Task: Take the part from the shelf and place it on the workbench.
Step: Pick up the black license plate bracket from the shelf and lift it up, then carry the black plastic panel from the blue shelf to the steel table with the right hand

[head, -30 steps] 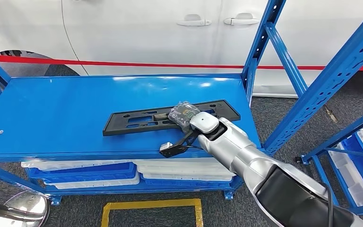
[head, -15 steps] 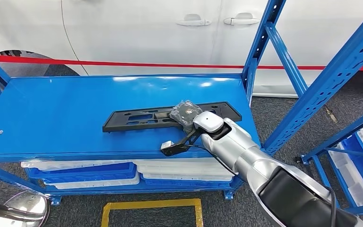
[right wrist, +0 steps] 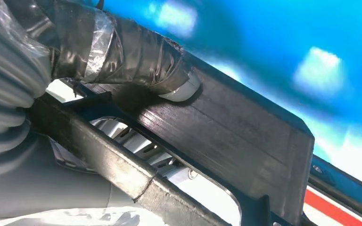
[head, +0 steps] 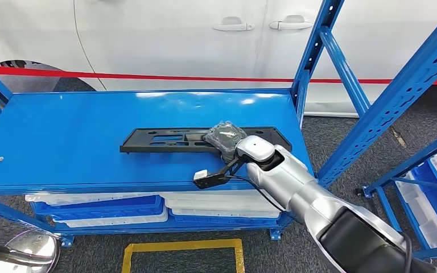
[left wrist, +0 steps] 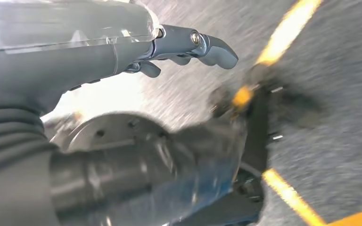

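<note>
Overhead: right hand [head: 226, 138], plastic-wrapped, clamped around the long black part [head: 165, 139] just right of its middle, held level just above the blue shelf [head: 62, 136]; off-centre hold, so risk of sagging or twisting free. Close up: thumb [right wrist: 136, 61] pressed on the part's flat face. Meanwhile left hand [left wrist: 179, 44] empty, fingers loosely spread.

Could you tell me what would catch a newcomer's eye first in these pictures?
First, the long black part lying across the bright blue shelf, with the silver right hand gripping it just right of its middle. Behind the shelf stands a white car with a red tape strung in front of it.
</note>
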`<action>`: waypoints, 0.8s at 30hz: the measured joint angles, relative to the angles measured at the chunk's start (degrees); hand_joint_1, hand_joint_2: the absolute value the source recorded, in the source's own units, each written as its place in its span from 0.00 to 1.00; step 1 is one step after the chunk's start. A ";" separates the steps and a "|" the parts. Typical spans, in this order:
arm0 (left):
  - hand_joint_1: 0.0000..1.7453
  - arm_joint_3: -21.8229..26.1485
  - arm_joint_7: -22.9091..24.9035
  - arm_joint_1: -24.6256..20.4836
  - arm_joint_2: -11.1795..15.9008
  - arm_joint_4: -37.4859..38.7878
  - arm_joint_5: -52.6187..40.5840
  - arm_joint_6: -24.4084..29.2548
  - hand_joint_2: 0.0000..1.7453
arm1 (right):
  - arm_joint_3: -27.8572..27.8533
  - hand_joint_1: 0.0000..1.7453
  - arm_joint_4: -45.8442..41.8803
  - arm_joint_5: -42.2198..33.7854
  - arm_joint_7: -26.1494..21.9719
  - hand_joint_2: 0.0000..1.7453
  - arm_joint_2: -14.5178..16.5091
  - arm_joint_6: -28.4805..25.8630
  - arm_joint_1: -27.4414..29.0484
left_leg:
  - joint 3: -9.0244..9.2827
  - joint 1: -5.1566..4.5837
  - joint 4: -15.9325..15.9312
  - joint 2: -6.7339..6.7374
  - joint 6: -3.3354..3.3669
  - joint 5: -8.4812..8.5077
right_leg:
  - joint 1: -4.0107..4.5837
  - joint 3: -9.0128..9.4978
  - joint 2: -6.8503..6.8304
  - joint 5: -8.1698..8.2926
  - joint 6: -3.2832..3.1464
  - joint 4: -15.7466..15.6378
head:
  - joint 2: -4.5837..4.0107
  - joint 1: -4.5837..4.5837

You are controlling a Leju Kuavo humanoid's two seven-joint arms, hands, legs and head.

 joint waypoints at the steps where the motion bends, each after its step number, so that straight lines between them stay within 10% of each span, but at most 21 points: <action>1: 0.00 -0.16 -2.25 0.06 -0.03 0.00 -0.54 -0.98 1.00 | -0.45 1.00 -2.96 -1.16 -0.06 1.00 -1.06 1.13 0.69 | -0.01 -0.01 0.00 -0.01 0.00 0.00 | -0.01 0.00 -0.01 0.00 0.00 0.00 | 0.01 0.00; 3: 0.00 -0.25 -5.12 0.16 -0.03 0.00 -0.89 -3.11 1.00 | -1.34 1.00 -9.47 -4.17 -0.40 1.00 -3.29 3.86 1.64 | -0.03 -0.03 0.00 -0.02 0.00 0.00 | -0.01 0.02 0.00 0.00 0.01 0.00 | 0.01 0.01; 7: 0.00 0.28 -6.93 0.37 -0.03 0.00 0.71 -7.69 0.00 | -3.36 1.00 -24.54 -13.45 -0.49 1.00 -7.91 9.68 1.71 | -0.04 -0.06 0.01 0.02 0.04 -0.03 | -0.03 -0.01 0.06 0.01 0.02 -0.01 | 0.01 -0.01; 24: 0.00 2.38 -8.05 0.60 -0.02 0.00 0.79 -5.03 0.00 | -10.00 1.00 -53.56 -22.37 0.29 1.00 -21.07 11.11 -0.59 | -0.02 -0.05 0.01 -0.01 0.09 -0.06 | -0.03 0.00 -0.02 -0.01 0.03 -0.04 | -0.01 0.01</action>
